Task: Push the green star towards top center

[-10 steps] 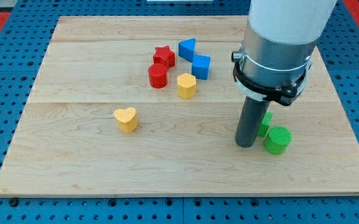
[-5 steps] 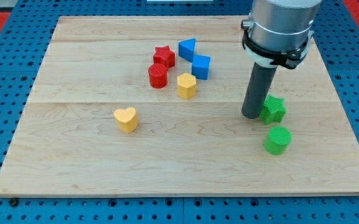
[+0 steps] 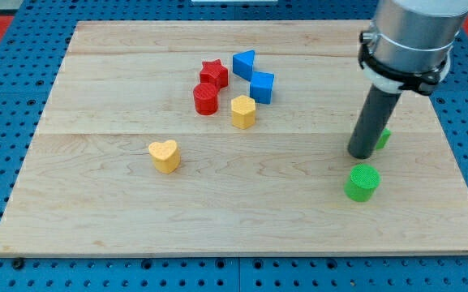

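The green star (image 3: 383,138) lies at the view's right, mostly hidden behind my dark rod; only a green sliver shows at the rod's right side. My tip (image 3: 361,154) rests on the board just left of and in front of the star, touching or nearly touching it. A green cylinder (image 3: 362,182) stands just below the tip, apart from it.
Near the top centre stand a red star (image 3: 213,73), a red cylinder (image 3: 205,99), a blue triangle (image 3: 244,63), a blue block (image 3: 261,87) and a yellow block (image 3: 243,112). A yellow heart (image 3: 165,156) sits left of centre. The board's right edge (image 3: 452,154) is near the green star.
My rod moved from beside the green cylinder up and to the right. The green star shifted up and right with it and is now mostly hidden behind the rod.
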Robot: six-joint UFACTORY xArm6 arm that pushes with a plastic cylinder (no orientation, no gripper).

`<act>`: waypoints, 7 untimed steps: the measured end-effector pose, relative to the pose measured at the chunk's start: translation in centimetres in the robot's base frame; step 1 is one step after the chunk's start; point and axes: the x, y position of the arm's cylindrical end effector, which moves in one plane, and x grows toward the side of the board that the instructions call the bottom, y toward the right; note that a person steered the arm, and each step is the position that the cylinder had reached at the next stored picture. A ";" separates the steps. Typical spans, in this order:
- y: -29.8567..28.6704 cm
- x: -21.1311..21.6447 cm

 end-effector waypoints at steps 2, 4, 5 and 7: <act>4.9 -0.4; 6.8 -1.2; 6.0 -1.9; 4.9 -5.9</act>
